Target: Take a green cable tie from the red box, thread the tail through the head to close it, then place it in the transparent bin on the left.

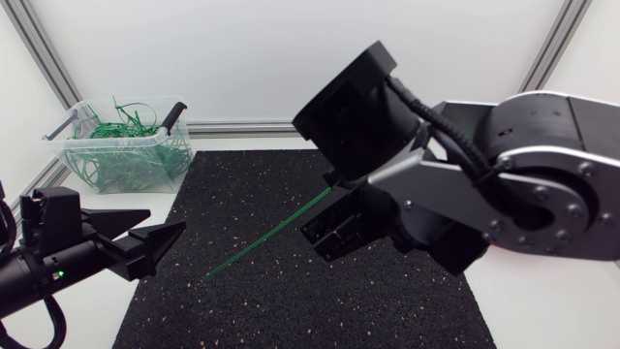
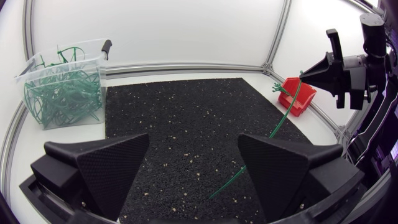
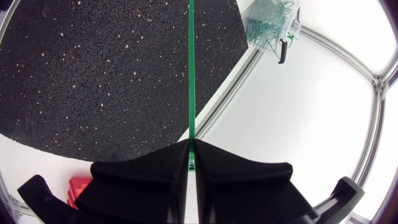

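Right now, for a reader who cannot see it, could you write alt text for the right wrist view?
The right gripper is shut on a green cable tie, which runs straight ahead from it over the black mat. Beyond the mat's corner stands the transparent bin holding green ties; part of the red box shows beside the gripper.

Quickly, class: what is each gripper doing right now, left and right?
Left gripper: open, holding nothing.
Right gripper: closed on a green cable tie.
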Controlling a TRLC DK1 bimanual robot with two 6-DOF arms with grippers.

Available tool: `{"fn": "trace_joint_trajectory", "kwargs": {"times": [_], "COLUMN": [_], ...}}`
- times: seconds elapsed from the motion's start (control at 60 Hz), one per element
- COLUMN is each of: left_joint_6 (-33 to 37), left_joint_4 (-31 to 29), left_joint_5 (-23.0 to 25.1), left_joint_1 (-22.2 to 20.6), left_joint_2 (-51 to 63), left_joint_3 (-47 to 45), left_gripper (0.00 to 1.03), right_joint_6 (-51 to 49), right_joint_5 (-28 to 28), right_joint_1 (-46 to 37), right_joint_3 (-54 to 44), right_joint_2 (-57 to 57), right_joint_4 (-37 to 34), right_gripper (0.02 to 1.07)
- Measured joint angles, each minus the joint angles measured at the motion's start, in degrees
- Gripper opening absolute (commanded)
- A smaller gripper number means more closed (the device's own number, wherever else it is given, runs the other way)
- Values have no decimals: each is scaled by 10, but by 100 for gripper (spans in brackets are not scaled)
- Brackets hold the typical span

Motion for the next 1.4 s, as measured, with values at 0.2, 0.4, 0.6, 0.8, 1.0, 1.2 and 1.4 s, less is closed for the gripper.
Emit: {"fn": "trace_joint_trajectory", "kwargs": {"times": [0.2,0.4,0.6,0.8,1.0,1.2,1.4], "left_joint_6": [0,0,9,42,84,112,135], "left_joint_4": [-16,-32,-39,-63,-85,-108,-110], "left_joint_5": [52,86,104,133,179,193,202], "left_joint_1": [-19,-69,-122,-156,-178,-179,-175], "left_joint_2": [61,89,112,157,218,255,290], "left_joint_3": [50,81,107,150,183,211,232], "left_gripper": [99,99,99,99,96,86,86], "right_joint_6": [-3,-3,-14,-24,-35,-35,-37], "right_joint_5": [8,8,8,8,5,-1,-5], "right_joint_1": [22,39,51,62,63,67,77], "right_joint_3": [0,0,0,12,18,18,19], "right_joint_2": [0,0,0,8,22,28,29], "right_joint_4": [2,3,31,47,66,67,74], "right_gripper": [8,8,8,8,8,8,8]}}
